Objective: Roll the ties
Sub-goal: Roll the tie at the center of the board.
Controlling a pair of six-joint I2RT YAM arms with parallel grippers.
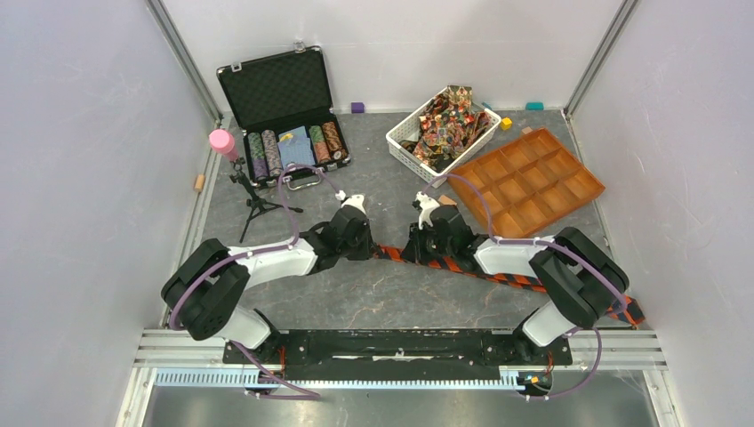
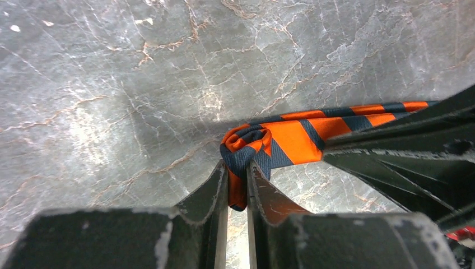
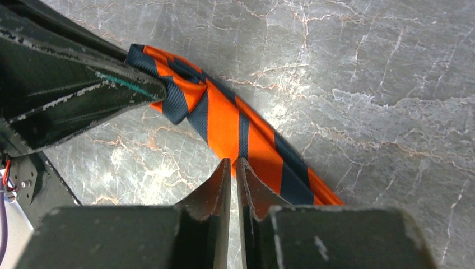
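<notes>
Orange-and-dark striped tie (image 2: pixel 297 137) lies from the table's (image 1: pixel 373 298) middle to its near right corner. The left claw (image 2: pixel 238 168) pinches its rolled end. Just beside, the right claw (image 3: pixel 232 163), jaws nearly together, touches the tie's edge.

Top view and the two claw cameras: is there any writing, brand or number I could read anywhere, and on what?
No text can be read in any view.
The chips in the case may bear marks: too small to read.
The tie shows only stripes, no label.
</notes>
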